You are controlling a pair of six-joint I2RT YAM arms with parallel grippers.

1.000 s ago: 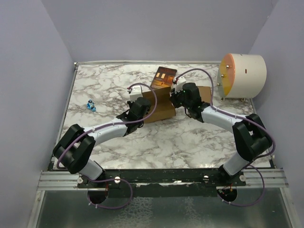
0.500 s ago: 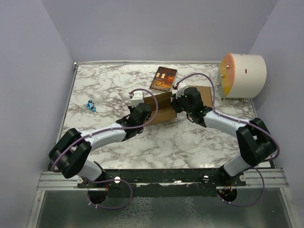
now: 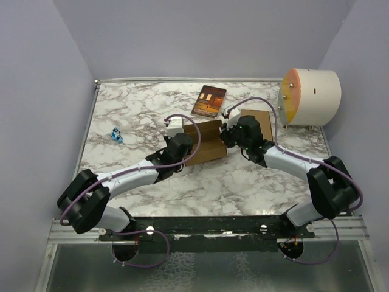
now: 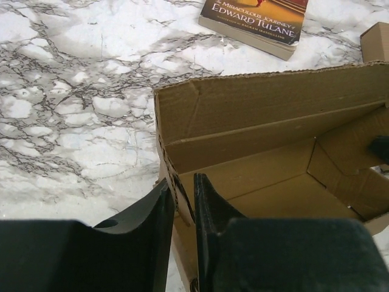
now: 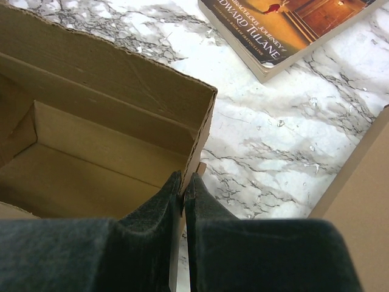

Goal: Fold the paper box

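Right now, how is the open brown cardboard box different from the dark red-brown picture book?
The brown cardboard box is open and hollow; the dark red-brown book lies shut and flat. The box is bare; the book has a picture and words. The left gripper and right gripper are at the box's walls; nothing touches the book. Both sit on the marble table.

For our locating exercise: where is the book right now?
In the top view, the book lies flat toward the far edge of the table, just beyond the open paper box and left of the brown carton.

Matt corrugated cardboard paper box [image 4: 261, 140]; smooth marbled table [image 4: 79, 121].
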